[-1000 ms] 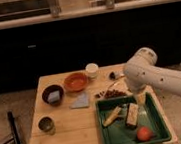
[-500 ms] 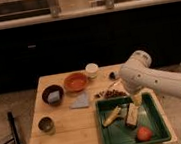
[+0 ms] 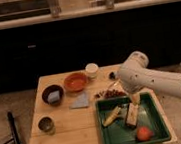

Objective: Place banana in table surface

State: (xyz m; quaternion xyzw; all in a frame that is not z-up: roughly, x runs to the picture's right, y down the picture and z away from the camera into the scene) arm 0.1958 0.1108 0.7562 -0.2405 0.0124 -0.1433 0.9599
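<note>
Dim room, dark wall behind. Light wooden table [image 3: 72, 134] bears a green tray [image 3: 120, 135] at its near right corner. Tool [image 3: 135, 99], fingers apart and empty, hangs over the tray's far middle. Banana [image 3: 112, 117] lies in the tray, near the tool, apart from it.

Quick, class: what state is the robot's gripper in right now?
Gripper: open, holding nothing, over the green tray, just above the tan block.

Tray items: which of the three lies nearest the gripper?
The tan block: the gripper hangs just above its far end. The banana lies further left in the tray, the red item nearer the front.
</note>
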